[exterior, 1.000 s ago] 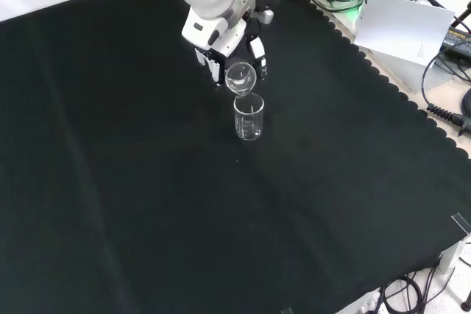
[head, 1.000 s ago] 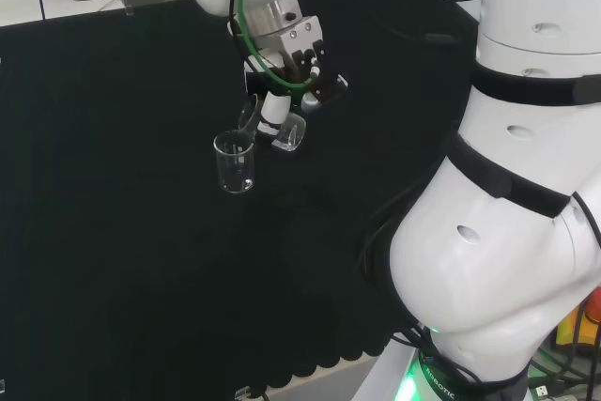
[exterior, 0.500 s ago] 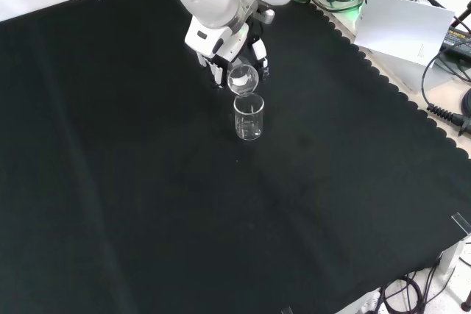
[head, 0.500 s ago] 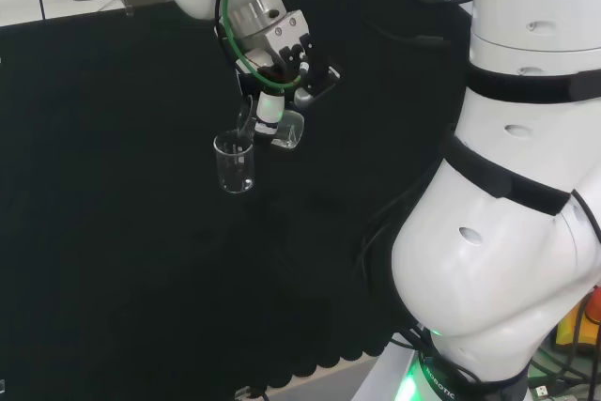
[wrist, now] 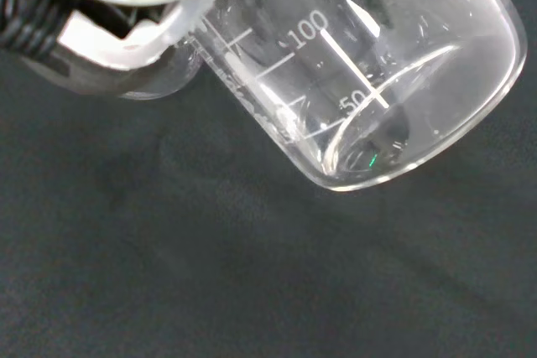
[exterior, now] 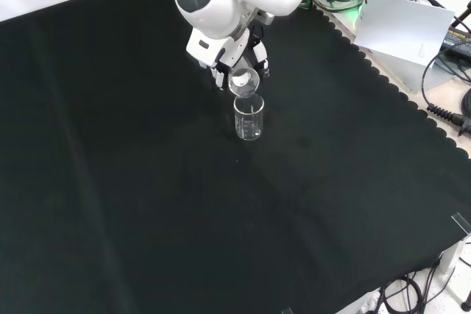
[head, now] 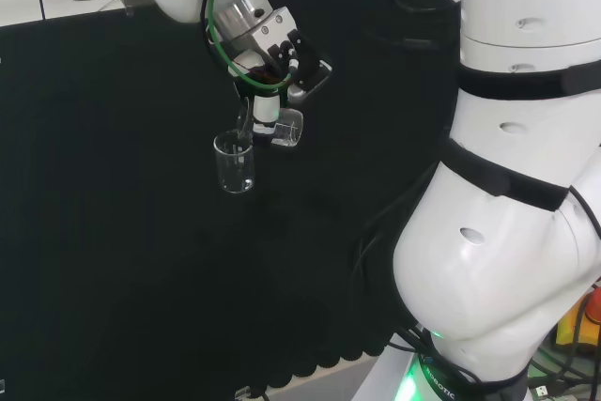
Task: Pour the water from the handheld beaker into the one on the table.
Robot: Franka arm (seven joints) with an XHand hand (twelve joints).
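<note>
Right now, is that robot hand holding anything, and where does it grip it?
Yes: the hand holds a clear beaker by its side wall, tipped over the beaker on the cloth.

White graduation marks run up the wall of the clear handheld beaker (wrist: 369, 81) in the wrist view, with the numbers 100 and 50 legible beside two of the lines, while a further figure higher up is cut off and cannot be read.

Even overhead light; glare streaks on beaker glass (wrist: 369, 64); near white part perhaps defocused.
</note>
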